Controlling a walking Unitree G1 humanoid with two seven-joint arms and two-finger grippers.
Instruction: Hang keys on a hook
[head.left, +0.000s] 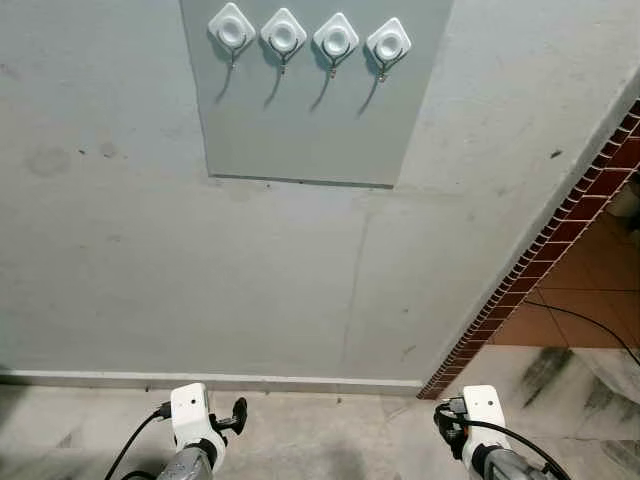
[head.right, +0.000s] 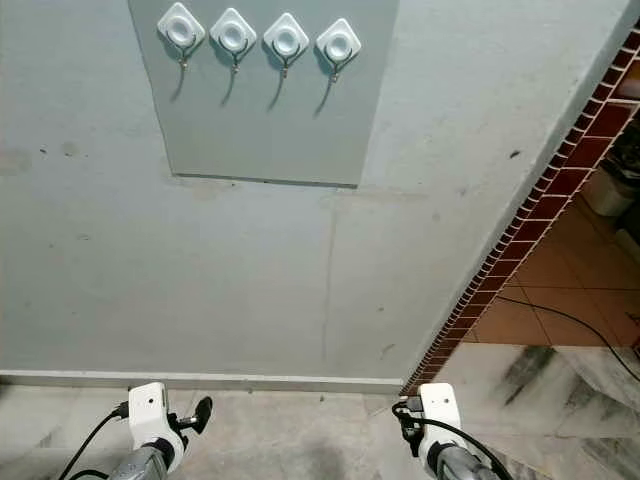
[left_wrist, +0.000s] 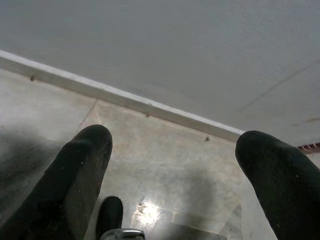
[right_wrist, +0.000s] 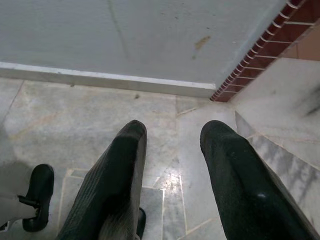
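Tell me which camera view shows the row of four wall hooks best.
The left eye view: the four hooks sit nearer its centre, on the grey panel. The right eye view shows the same row further left. The wrist views face wall base and floor.

Both arms hang low in front of the robot, wrists pointing down toward the floor. The left gripper (left_wrist: 175, 165) has its two black fingers spread wide apart, holding nothing. The right gripper (right_wrist: 172, 150) has its fingers parted by a narrower gap, also holding nothing. Cables trail from both white wrists.
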